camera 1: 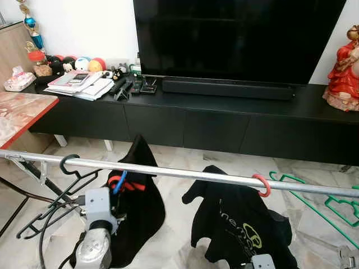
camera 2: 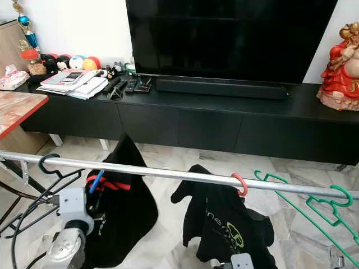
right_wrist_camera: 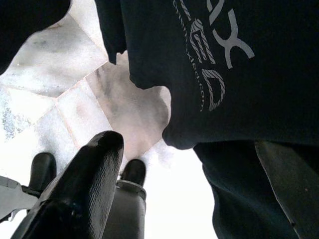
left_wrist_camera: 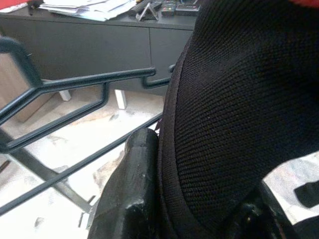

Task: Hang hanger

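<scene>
A silver rail [camera 1: 185, 175] crosses in front of me. A bare black hanger [camera 1: 70, 163] hooks on its left part. Just right of it, a black garment [camera 1: 140, 213] on a blue hanger [camera 1: 126, 182] is held up behind the rail, its peak above the bar. My left gripper [left_wrist_camera: 199, 199] is shut on this fabric, which hides most of the fingers [left_wrist_camera: 132, 194]. A black printed T-shirt [camera 1: 241, 224] hangs by a red hook [camera 1: 261, 185] further right. My right gripper [right_wrist_camera: 189, 199] is open just under the shirt's hem [right_wrist_camera: 199, 134].
Green hangers [camera 2: 331, 204] hook on the rail's right end. A long black TV cabinet [camera 1: 224, 120] with a television stands behind, papers and remotes [camera 1: 84, 84] on its left. A marble-topped table [camera 1: 19, 115] is at the left. The rack's folding legs [camera 1: 39, 179] stand lower left.
</scene>
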{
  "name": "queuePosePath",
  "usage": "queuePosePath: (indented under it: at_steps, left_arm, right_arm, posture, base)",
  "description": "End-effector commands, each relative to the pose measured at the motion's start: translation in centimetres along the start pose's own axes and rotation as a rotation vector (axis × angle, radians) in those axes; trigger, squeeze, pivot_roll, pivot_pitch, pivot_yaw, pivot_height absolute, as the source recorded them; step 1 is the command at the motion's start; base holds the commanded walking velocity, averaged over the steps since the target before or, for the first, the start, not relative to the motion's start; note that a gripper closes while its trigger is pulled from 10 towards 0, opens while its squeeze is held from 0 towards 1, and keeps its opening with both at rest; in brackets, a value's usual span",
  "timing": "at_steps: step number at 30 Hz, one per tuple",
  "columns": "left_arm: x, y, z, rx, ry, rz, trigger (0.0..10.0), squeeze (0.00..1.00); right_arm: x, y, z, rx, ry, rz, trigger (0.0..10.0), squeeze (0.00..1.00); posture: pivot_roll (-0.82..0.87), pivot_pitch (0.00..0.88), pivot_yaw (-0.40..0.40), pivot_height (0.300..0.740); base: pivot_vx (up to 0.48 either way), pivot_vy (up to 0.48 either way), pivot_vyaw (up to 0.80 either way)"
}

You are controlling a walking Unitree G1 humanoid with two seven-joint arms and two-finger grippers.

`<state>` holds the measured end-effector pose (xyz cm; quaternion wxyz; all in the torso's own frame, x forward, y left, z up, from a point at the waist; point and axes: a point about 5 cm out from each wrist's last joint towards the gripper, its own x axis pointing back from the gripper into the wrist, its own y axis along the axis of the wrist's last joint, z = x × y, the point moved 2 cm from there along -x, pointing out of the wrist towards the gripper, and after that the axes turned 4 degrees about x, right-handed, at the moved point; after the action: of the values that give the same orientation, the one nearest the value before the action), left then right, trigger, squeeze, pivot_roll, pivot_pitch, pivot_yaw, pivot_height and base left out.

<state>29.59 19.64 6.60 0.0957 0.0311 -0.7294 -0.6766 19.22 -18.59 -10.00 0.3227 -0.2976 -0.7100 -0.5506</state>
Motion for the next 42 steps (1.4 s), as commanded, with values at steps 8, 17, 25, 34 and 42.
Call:
queuePosePath:
  at_steps: [8,17,25,34,42]
  left_arm:
    - [-1.1,0.9,-0.1,0.096,0.03,-0.012,10.0,0.0]
    - [-1.9,0.2,-1.0,0.129,0.031,0.067,10.0,0.0]
    - [-2.1,-0.9,-1.8,0.178,0.024,0.163,10.0,0.0]
    - [-2.9,-0.8,-2.8,0.254,0.03,0.205,10.0,0.0]
    - [-4.1,-0.5,-2.5,0.227,0.08,0.246,10.0,0.0]
  right_arm:
    - [0.0,-0.1,-0.3,0.009,-0.002,0.01,10.0,0.0]
    - [0.0,-0.2,-0.4,0.012,0.004,0.014,10.0,0.0]
    - [0.0,-0.2,-0.4,0.015,0.011,0.018,10.0,0.0]
    - [0.0,-0.2,-0.4,0.017,0.016,0.021,10.0,0.0]
    - [0.0,-0.2,-0.4,0.021,0.018,0.023,10.0,0.0]
  posture:
    - [0.13,0.025,-0.038,0.74]
    - [0.13,0.027,-0.044,0.74]
    - [0.13,0.03,-0.045,0.74]
    - [0.13,0.031,-0.051,0.74]
    - [0.12,0.032,-0.052,0.74]
  base:
    - [0.0,0.0,0.0]
    - [0.0,0.0,0.0]
    - [0.0,0.0,0.0]
    - [0.0,0.0,0.0]
    - [0.0,0.0,0.0]
